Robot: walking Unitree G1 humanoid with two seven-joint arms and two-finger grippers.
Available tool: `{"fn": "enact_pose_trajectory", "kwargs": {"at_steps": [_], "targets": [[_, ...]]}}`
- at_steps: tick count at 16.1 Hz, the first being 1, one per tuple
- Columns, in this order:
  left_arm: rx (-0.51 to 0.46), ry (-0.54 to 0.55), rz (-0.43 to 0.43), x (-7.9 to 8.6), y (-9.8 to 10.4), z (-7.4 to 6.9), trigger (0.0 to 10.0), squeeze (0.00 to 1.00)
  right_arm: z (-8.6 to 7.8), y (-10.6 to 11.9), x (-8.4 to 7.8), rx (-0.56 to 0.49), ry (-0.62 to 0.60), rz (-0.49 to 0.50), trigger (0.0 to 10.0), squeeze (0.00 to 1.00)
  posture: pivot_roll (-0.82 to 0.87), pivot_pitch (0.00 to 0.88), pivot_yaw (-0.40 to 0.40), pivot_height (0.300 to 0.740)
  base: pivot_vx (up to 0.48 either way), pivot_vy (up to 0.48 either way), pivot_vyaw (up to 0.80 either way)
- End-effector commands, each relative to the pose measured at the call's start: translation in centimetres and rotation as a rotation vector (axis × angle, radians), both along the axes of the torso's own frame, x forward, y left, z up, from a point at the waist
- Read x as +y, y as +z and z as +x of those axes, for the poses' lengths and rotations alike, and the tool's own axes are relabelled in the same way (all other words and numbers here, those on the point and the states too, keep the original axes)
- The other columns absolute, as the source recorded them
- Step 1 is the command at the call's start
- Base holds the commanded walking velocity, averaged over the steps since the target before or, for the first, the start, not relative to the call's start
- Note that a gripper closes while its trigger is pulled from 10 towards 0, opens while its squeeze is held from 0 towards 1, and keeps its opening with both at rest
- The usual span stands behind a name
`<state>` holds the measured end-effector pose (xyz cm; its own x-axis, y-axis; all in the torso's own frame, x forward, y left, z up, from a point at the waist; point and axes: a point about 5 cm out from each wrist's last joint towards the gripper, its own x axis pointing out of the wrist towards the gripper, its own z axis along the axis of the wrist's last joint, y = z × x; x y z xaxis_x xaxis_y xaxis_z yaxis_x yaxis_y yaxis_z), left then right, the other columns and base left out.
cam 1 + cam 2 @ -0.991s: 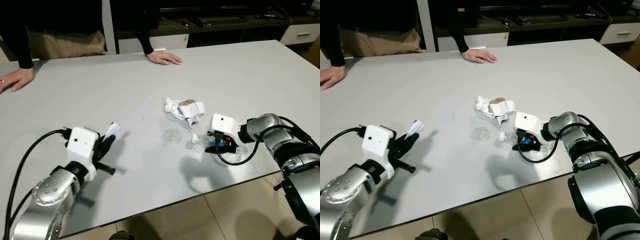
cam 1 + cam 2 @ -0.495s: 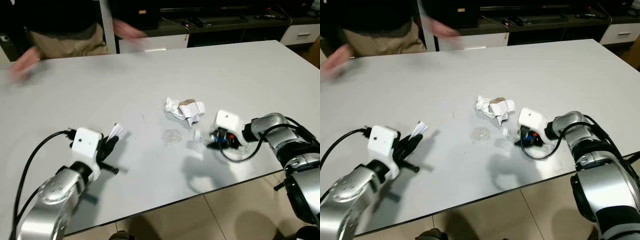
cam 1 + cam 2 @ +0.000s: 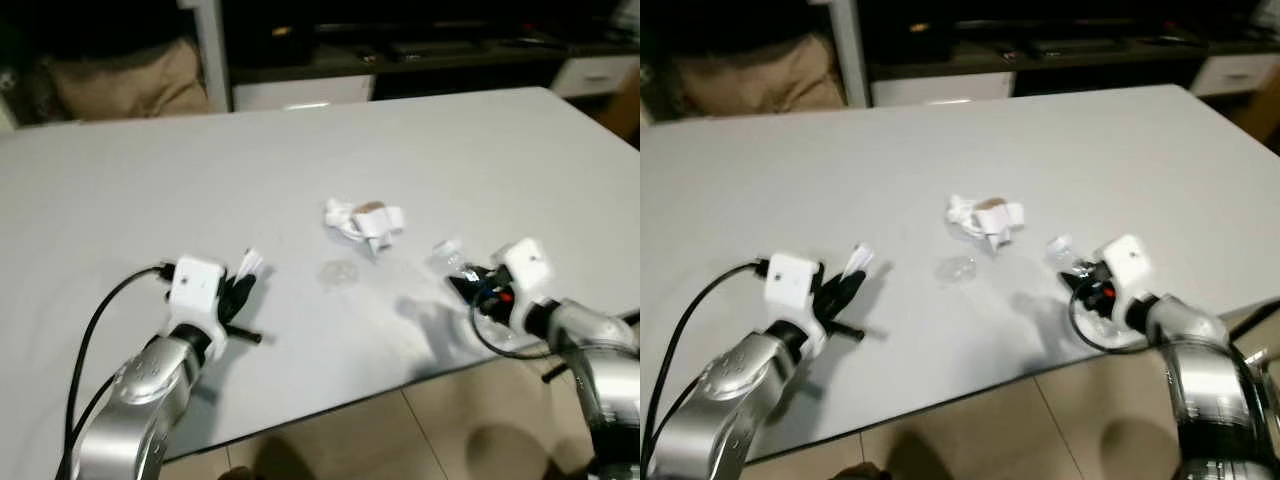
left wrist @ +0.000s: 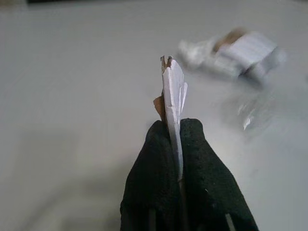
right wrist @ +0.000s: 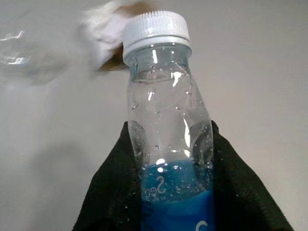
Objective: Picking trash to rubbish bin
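- The left gripper (image 3: 243, 283) has stayed low over the near left part of the table (image 3: 120, 190) through the last second, its two black fingers (image 4: 202, 159) pressed together on a thin scrap of paper (image 4: 172, 94). The scrap stands up between the fingertips, so this piece counts as secured and ready to carry off.
- The person's hands that rested on the far edge of the table a second ago are gone; a tan shape sits beyond that edge, too blurred to name. That suggests the way is free for the robot to move off.
- Mid-table, the crumpled wad of white and brown paper (image 3: 365, 219) lies where it was, and just nearer, a flattened clear bit of plastic (image 3: 339, 271). Both are untouched, so more trips look necessary.
- The biggest change is on the right: the bottle (image 5: 168, 110), which lay on the table by the right gripper (image 3: 462, 280) a second ago, is now lifted and moved slightly to the right. The fingers pinch its middle around the blue label, with the white cap pointing away from the wrist.
- With both grippers loaded, my judgement is that picking is done for this round; the rubbish bin must be found next.
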<state>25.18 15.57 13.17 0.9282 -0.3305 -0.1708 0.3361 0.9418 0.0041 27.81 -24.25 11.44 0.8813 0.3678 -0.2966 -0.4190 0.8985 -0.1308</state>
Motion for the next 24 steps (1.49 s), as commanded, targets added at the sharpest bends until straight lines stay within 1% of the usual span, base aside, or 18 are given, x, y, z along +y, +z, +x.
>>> {"fn": "enact_pose_trajectory", "kwargs": {"at_steps": [1, 2, 3, 4, 5, 6, 7, 8, 9, 11, 13, 14, 16, 18, 20, 22, 24], "targets": [[-0.029, 0.008, 0.014, 0.1, 0.5, 0.4, 10.0, 0.0, -1.2, 0.9, -0.4, -0.051, -0.14, -0.011, 1.3, 0.0, -0.02, 0.004, -0.027, 0.74, 0.0, 0.0, 0.0], [-0.025, 0.003, 0.019, 0.2, 0.2, 0.6, 10.0, 0.0, -2.8, 1.0, 0.8, -0.092, -0.231, 0.038, 3.4, 0.0, -0.04, 0.004, -0.02, 0.74, 0.0, 0.0, 0.0], [-0.023, -0.002, 0.029, 0.2, 0.0, 0.7, 10.0, 0.0, -3.8, 1.4, 2.2, -0.106, -0.267, 0.069, 10.0, 0.0, -0.05, 0.004, -0.003, 0.74, 0.0, 0.0, 0.0], [-0.029, -0.001, 0.026, 0.2, 0.1, 0.6, 10.0, 0.0, -4.3, 1.7, 3.4, -0.116, -0.318, 0.077, 10.0, 0.0, -0.05, 0.005, -0.002, 0.74, 0.0, 0.0, 0.0], [-0.04, 0.004, 0.013, 0.1, 0.4, 0.5, 10.0, 0.0, -4.2, 2.7, 4.9, -0.159, -0.316, 0.131, 10.0, 0.0, -0.05, 0.007, 0.001, 0.74, 0.0, 0.0, 0.0], [-0.043, 0.004, 0.01, 0.0, 0.5, 0.4, 10.0, 0.0, -4.2, 3.2, 5.6, -0.171, -0.322, 0.169, 10.0, 0.0, -0.05, 0.009, 0.001, 0.74, 0.0, 0.0, 0.0], [-0.049, 0.004, 0.0, -0.2, 0.7, 0.3, 10.0, 0.0, -4.2, 3.8, 7.1, -0.175, -0.324, 0.237, 10.0, 0.0, -0.06, 0.012, -0.002, 0.74, 0.0, 0.0, 0.0], [-0.055, 0.005, -0.007, -0.3, 0.7, 0.4, 10.0, 0.0, -4.3, 3.3, 7.5, -0.153, -0.312, 0.205, 10.0, 0.0, -0.06, 0.003, -0.007, 0.74, 0.0, 0.0, -0.8], [-0.059, 0.005, -0.006, -0.3, 0.7, 0.5, 10.0, 0.0, -4.4, 3.2, 7.7, -0.143, -0.308, 0.172, 10.0, 0.0, -0.06, 0.005, -0.013, 0.74, 0.0, 0.0, -0.8], [-0.056, 0.023, -0.006, -0.2, 0.3, 0.5, 10.0, 0.0, -4.5, 2.9, 7.8, -0.127, -0.311, 0.171, 10.0, 0.0, -0.06, 0.005, -0.025, 0.74, 0.0, 0.0, -0.8], [-0.054, 0.021, -0.003, -0.3, 0.3, 0.4, 10.0, 0.0, -4.5, 2.9, 7.9, -0.122, -0.307, 0.146, 10.0, 0.0, -0.06, 0.007, -0.029, 0.74, 0.0, 0.0, -0.8], [-0.059, 0.025, -0.009, -0.3, 0.4, 0.4, 10.0, 0.0, -4.6, 3.1, 8.0, -0.12, -0.323, 0.171, 10.0, 0.0, -0.07, 0.01, -0.029, 0.74, 0.0, 0.0, -0.8], [-0.059, 0.017, 0.004, -0.4, 0.3, 0.3, 10.0, 0.0, -5.1, 2.9, 8.2, -0.105, -0.337, 0.181, 10.0, 0.0, -0.07, 0.016, -0.021, 0.74, 0.0, 0.0, 0.0], [-0.062, 0.003, 0.002, -0.6, 0.3, 0.3, 10.0, 0.0, -5.5, 2.4, 8.1, -0.091, -0.35, 0.173, 10.0, 0.0, -0.07, 0.016, -0.016, 0.74, 0.0, 0.0, 0.0], [-0.06, 0.001, -0.003, -0.6, -0.2, 0.4, 10.0, 0.0, -5.7, 1.7, 8.3, -0.089, -0.348, 0.161, 10.0, 0.0, -0.08, 0.01, -0.01, 0.74, 0.0, 0.0, -0.8], [-0.066, -0.004, -0.018, -1.0, -0.5, 0.2, 10.0, 0.0, -6.0, 1.0, 8.5, -0.073, -0.346, 0.158, 10.0, 0.0, -0.08, 0.008, -0.004, 0.74, 0.0, 0.0, -0.8], [-0.089, 0.003, -0.02, -0.9, -1.2, -0.2, 10.0, 0.0, -6.3, -0.2, 8.2, -0.084, -0.348, 0.16, 10.0, 0.0, -0.07, 0.006, 0.002, 0.74, 0.0, 0.0, -0.8]]}}
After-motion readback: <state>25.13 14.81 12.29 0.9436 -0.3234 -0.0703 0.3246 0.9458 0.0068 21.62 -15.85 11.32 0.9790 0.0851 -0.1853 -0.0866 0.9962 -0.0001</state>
